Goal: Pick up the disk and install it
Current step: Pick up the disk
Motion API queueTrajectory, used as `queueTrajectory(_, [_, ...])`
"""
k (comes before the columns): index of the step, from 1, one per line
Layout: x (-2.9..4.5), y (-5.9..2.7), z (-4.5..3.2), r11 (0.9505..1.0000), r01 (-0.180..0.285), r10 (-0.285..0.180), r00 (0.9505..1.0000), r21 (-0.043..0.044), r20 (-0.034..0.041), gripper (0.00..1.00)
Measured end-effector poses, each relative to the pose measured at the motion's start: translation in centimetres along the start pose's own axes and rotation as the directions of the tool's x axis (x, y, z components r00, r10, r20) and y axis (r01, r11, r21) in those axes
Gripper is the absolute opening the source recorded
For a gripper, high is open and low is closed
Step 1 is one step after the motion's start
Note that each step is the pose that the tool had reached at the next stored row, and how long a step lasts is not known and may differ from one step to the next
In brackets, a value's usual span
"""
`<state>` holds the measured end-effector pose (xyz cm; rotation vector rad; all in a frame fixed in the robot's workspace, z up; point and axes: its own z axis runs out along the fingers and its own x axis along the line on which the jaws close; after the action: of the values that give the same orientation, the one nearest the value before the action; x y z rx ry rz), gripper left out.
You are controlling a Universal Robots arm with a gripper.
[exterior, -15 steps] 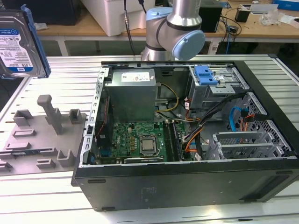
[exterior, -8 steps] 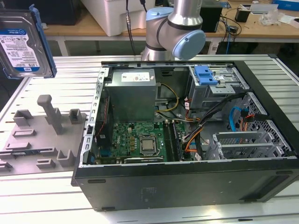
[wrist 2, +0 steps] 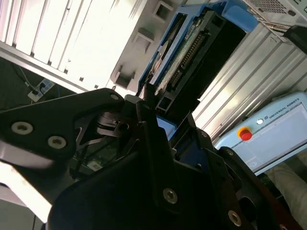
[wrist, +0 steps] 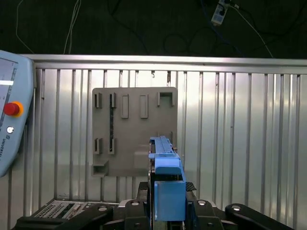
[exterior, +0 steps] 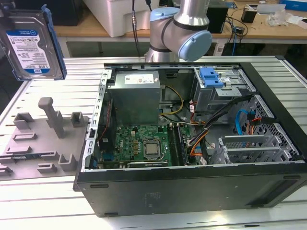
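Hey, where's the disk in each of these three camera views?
Exterior view: the disk, label showing, high at the exterior view's left, above the grey fixture plate.
First wrist view: disk edge-on, over the plate.
Second wrist view: disk edge-on, connectors showing, beside the plate.
Shared landmark: that plate.

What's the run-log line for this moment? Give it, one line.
claw: shut on disk | disk: airborne, above grey holder plate | disk not in computer case

Ribbed metal table in a workshop, under strong light.
The silver slatted table (exterior: 43, 206) glares bright along its near edge. Beyond its far side runs a wooden worktop (exterior: 268, 31) scattered with small gear. In the first wrist view, dark floor (wrist: 144, 28) with loose cables (wrist: 74, 21) lies past the table's rim.
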<state>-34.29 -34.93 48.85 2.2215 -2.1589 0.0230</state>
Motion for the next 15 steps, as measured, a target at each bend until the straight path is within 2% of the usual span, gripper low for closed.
queueTrajectory(5, [0.05, -1.58, -0.03, 1.0000, 0.007, -0.007, 1.0000, 0.0004, -0.0001, 0.36])
queueTrajectory(8, [0.12, -3.05, -0.06, 0.9999, 0.016, -0.016, 0.9999, 0.0007, -0.0001, 0.36])
queueTrajectory(15, [0.25, -5.53, -0.10, 0.9995, 0.031, -0.031, 0.9995, 0.0014, -0.0002, 0.36])
